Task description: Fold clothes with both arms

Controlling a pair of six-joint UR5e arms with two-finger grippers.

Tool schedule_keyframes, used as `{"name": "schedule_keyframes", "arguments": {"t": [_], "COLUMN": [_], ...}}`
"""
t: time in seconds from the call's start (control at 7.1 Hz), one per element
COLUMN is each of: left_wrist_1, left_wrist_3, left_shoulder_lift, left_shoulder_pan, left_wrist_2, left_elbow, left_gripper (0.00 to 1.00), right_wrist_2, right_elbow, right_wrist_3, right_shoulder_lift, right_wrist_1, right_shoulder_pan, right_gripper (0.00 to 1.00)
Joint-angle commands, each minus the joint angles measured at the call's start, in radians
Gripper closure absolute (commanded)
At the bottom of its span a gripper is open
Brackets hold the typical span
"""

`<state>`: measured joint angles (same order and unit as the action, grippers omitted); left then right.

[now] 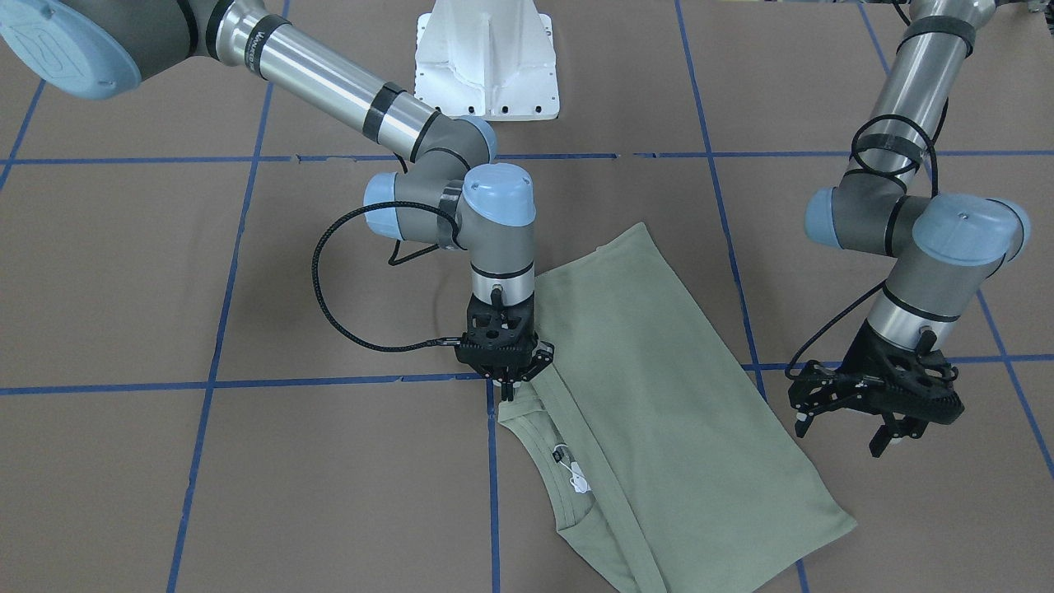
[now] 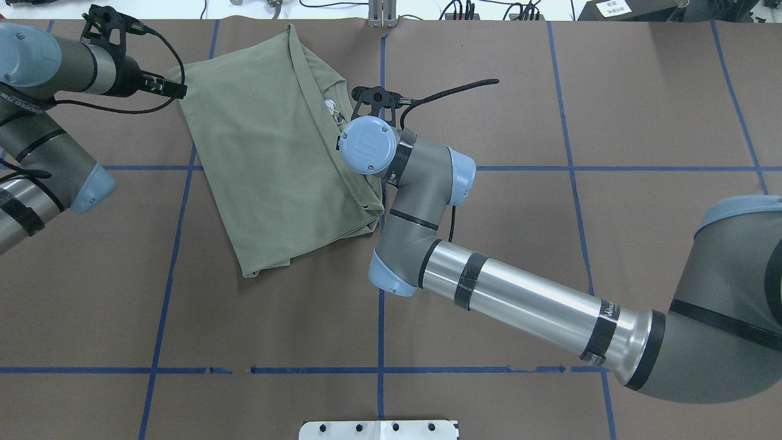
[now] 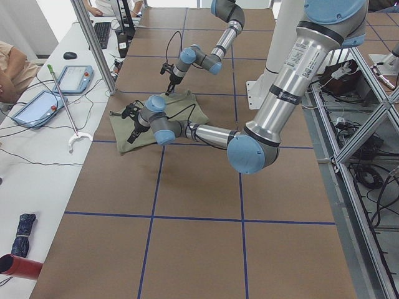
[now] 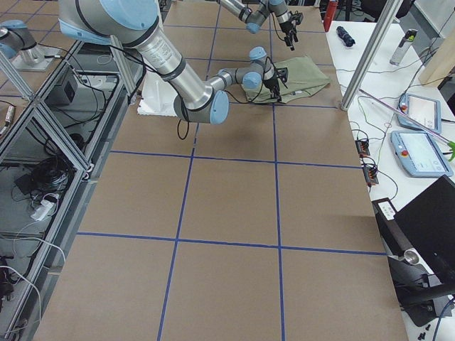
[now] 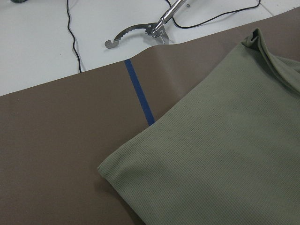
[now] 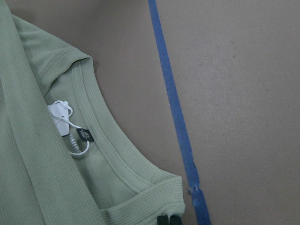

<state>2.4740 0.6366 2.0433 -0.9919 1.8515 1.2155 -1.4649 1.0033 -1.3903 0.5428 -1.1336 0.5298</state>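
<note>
The sage-green shirt [image 1: 659, 379] lies folded into a long slanted panel on the brown table, neck opening and white tag [image 1: 576, 478] facing up at the operators' end. My right gripper [image 1: 506, 387] slants down at the shoulder edge beside the collar. In the right wrist view its fingertips [image 6: 162, 219] are pressed together on the ribbed edge of the shirt [image 6: 28, 154]. My left gripper [image 1: 840, 432] hangs open above bare table beside the shirt's long edge, holding nothing. The left wrist view shows a corner of the shirt [image 5: 225, 159] lying flat.
The white pedestal base [image 1: 487, 62] stands at the robot's side. Blue tape lines [image 1: 247, 384] grid the table. Beyond the far edge is a white desk with a metal grabber tool [image 5: 140, 30], cables and tablets [image 3: 37, 106]; a person's arm [image 3: 9, 68] rests there.
</note>
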Motion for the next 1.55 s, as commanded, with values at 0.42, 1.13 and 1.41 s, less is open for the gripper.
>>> {"name": "schedule_keyframes", "arguments": {"t": [0.42, 1.13, 1.41], "left_wrist_1": [0.039, 0.039, 0.039], "left_wrist_3": [0.038, 0.037, 0.037], "left_shoulder_lift": [0.0, 0.0, -0.002], "left_shoulder_pan": [0.021, 0.021, 0.022], "left_wrist_2": [0.0, 0.0, 0.0], "left_elbow": [-0.005, -0.004, -0.004], "left_gripper": [0.0, 0.0, 0.0], "right_wrist_2": [0.067, 0.233, 0.235], "right_elbow": [0.713, 0.931, 0.936], "right_wrist_3": [-0.067, -0.107, -0.034], "right_shoulder_lift": [0.461, 0.729, 0.732], "right_wrist_1": [-0.201, -0.235, -0.233], "right_shoulder_pan": [-0.141, -0.284, -0.284], "right_gripper": [1.0, 1.0, 0.01]}}
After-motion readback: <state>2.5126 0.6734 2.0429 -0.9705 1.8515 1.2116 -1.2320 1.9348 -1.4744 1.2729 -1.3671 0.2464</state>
